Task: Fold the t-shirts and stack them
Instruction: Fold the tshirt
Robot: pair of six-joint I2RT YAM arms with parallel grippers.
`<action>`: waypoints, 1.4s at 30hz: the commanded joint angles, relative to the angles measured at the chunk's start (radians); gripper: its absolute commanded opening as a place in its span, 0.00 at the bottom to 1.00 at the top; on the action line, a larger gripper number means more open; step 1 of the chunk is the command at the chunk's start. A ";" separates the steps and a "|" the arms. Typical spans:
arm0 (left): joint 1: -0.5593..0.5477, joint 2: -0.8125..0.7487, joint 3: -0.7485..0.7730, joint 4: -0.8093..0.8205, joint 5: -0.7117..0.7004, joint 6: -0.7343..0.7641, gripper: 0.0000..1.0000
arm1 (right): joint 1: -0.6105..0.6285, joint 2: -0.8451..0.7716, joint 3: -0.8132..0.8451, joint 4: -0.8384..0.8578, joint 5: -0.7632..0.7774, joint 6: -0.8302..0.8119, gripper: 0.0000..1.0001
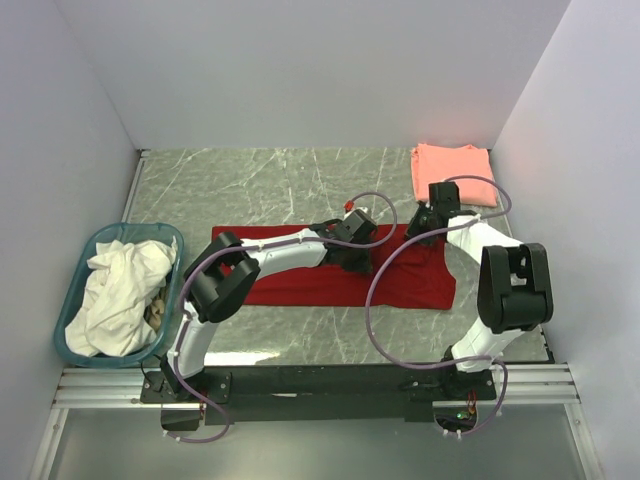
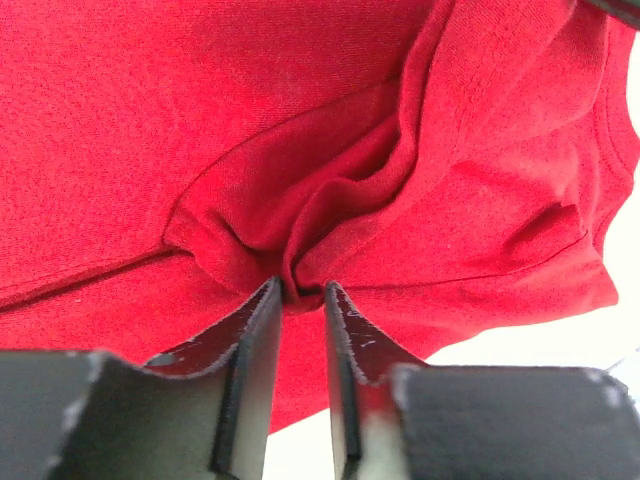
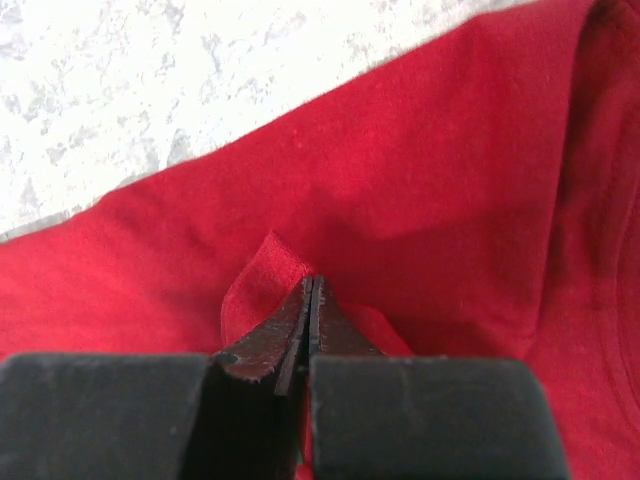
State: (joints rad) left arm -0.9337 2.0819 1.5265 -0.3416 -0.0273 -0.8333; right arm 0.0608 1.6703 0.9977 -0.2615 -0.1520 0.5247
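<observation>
The deep red t-shirt (image 1: pixel 300 285) lies as a long flat band across the middle of the table. My left gripper (image 1: pixel 357 262) is down on its upper middle part. In the left wrist view its narrowed jaws pinch a bunched fold of the red cloth (image 2: pixel 200 120) at the tips of the left gripper (image 2: pixel 302 290), and wrinkles run out from there. My right gripper (image 1: pixel 422 222) is at the shirt's upper right corner. In the right wrist view the right gripper (image 3: pixel 312 282) is shut, with a small flap of the red cloth (image 3: pixel 420 180) sticking up round its tips. The salmon-pink t-shirt (image 1: pixel 450 170) lies folded at the far right corner.
A teal basket (image 1: pixel 70 290) holding white cloth (image 1: pixel 120 295) stands at the table's left edge. Grey marble tabletop (image 1: pixel 250 190) shows behind the red shirt. White walls close in the left, back and right sides. Purple cables loop over both arms.
</observation>
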 commanded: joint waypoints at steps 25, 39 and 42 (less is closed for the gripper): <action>-0.007 -0.163 -0.023 -0.071 -0.094 0.026 0.01 | -0.001 -0.443 -0.284 -0.015 0.035 0.024 0.00; -0.007 -0.171 -0.097 -0.065 -0.068 0.053 0.02 | -0.001 -0.633 -0.496 0.015 -0.040 0.078 0.05; -0.007 -0.175 -0.123 -0.043 -0.056 0.054 0.08 | -0.001 -0.691 -0.537 0.011 -0.041 0.096 0.17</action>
State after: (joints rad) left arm -0.9340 1.9408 1.4242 -0.4118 -0.1001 -0.8009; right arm 0.0608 1.0401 0.4812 -0.2699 -0.1806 0.5926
